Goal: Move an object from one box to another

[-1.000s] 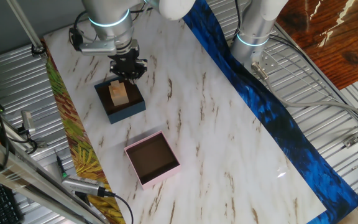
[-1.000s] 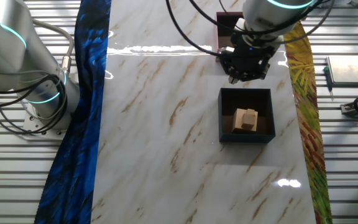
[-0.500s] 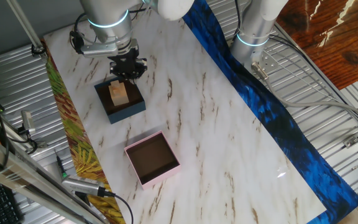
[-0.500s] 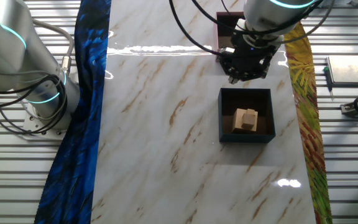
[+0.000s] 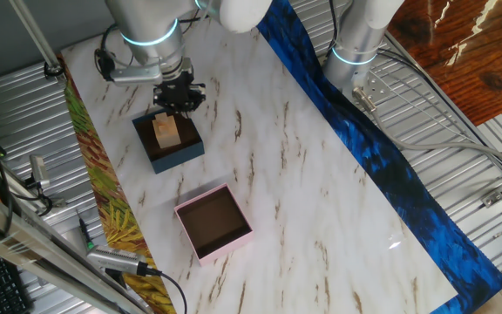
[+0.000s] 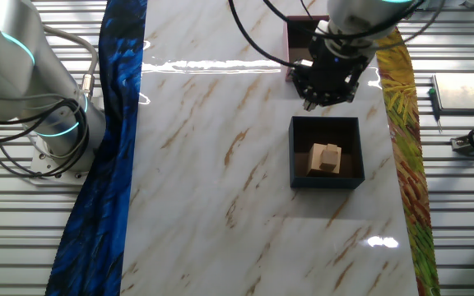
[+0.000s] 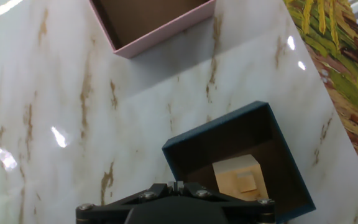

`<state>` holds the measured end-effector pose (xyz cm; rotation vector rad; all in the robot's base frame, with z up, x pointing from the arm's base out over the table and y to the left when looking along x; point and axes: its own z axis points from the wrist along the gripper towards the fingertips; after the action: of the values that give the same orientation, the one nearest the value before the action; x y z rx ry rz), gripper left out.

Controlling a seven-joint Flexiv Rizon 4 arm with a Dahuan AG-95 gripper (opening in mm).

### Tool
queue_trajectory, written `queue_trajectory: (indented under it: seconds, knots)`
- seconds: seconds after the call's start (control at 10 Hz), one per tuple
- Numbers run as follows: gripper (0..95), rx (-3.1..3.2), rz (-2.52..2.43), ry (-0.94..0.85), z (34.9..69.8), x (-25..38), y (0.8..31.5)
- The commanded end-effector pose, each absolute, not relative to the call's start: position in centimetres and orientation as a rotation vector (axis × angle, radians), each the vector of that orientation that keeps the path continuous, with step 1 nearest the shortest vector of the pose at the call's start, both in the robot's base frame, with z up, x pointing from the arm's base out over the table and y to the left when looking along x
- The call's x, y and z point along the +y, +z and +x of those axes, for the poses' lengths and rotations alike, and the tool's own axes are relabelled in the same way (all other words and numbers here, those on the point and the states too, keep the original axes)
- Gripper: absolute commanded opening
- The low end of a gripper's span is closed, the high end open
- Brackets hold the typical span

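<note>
- The claw (image 5: 179,98) hangs over the marble desk (image 5: 303,192), just past one edge of the navy-blue box (image 5: 168,141); in the other fixed view the claw (image 6: 326,90) sits right above the far wall of the box (image 6: 326,153), not inside it
- Its fingertips look drawn together in the hand view, where they meet at the bottom of the picture (image 7: 174,185); nothing is gripped between them
- A pale wooden block (image 5: 166,132) sits inside the navy-blue box; a smaller square piece lies on top of it (image 6: 325,158); from the hand view the block (image 7: 239,180) rests toward the near corner of the box (image 7: 185,146)
- The pink box (image 5: 213,222), brown inside, stands apart from the navy one on the desk, with nothing in it; the hand view catches only its lower corner (image 7: 160,38)
- A blue patterned strip (image 5: 382,157) runs along one long side of the desk; a yellow-green leafy strip (image 5: 103,201) along the other
- A second arm's grey base (image 6: 35,90) stands beyond the blue strip
</note>
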<state>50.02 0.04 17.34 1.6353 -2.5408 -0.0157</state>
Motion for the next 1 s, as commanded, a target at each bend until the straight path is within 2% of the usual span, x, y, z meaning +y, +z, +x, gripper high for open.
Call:
queue_trajectory:
  seconds: [0.1, 0.7, 0.8, 1.0]
  knots:
    - [0.0, -2.544, 1.62, 0.001, 49.9, 0.0, 17.3]
    - [0.0, -2.501, 1.702, -0.014, 49.9, -0.9, 17.6]
    - [19.0, -2.47, 1.746, -0.016, 49.9, -1.8, 17.6]
    - [19.0, -2.427, 1.81, -0.024, 50.1, -4.3, 17.2]
